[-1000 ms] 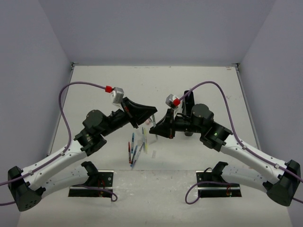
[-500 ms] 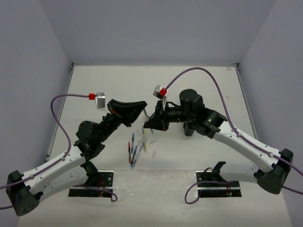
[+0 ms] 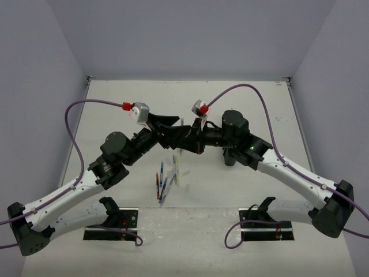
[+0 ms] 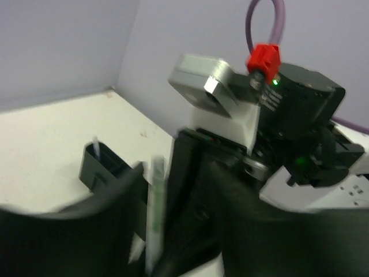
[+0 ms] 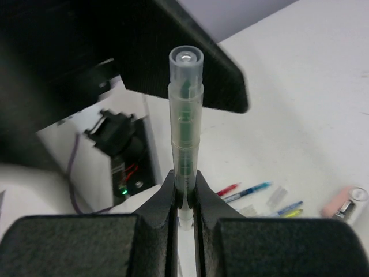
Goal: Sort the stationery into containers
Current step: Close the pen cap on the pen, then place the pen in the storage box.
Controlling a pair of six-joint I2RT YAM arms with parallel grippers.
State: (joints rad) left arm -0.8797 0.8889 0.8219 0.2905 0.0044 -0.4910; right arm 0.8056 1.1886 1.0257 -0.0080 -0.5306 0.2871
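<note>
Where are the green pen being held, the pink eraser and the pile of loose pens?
green pen [image 5: 185, 127]: right wrist view, middle of its clear barrel.
pink eraser [image 5: 341, 206]: right wrist view, its pink body.
loose pens [image 3: 164, 186]: top view, middle of the cluster.

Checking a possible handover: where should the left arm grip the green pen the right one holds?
Its free upper barrel, from the side. The pen stands straight out of the right jaws, which pinch its lower end, leaving that length bare.
</note>
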